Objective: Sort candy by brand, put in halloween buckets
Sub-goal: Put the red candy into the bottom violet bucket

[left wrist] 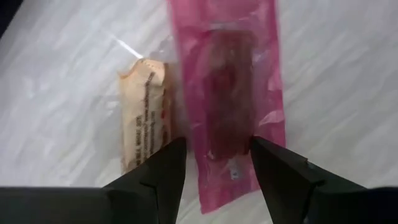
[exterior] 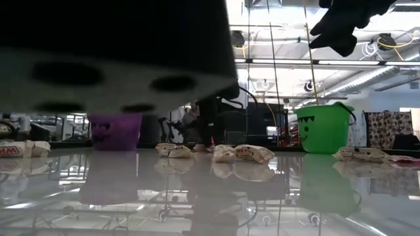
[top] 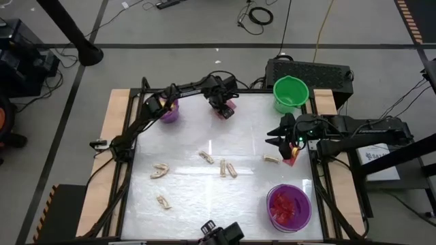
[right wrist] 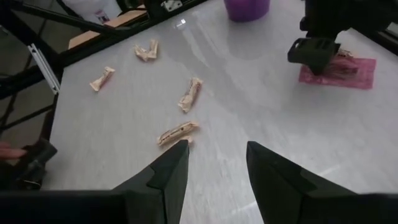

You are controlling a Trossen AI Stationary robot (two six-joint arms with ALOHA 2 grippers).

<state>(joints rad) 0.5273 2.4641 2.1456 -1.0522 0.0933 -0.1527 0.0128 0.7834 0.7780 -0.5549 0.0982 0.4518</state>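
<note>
Candy [left wrist: 227, 93], pink, beside tan piece [left wrist: 142, 112], between fingers [left wrist: 158, 177].

Tan candy [left wrist: 144, 112] crowds pink packet [left wrist: 229, 93].

no legible text. tan candy wrapper [left wrist: 144, 112] has red print, too blurred to read; brand n/a.

Both arms are matte black, built of jointed tubular links with black cables running along them. The left gripper [top: 223, 107] and right gripper [top: 284, 141] each carry two dark, wedge-shaped plastic fingers [left wrist: 163, 177]. A small green light glows on the right wrist.
</note>
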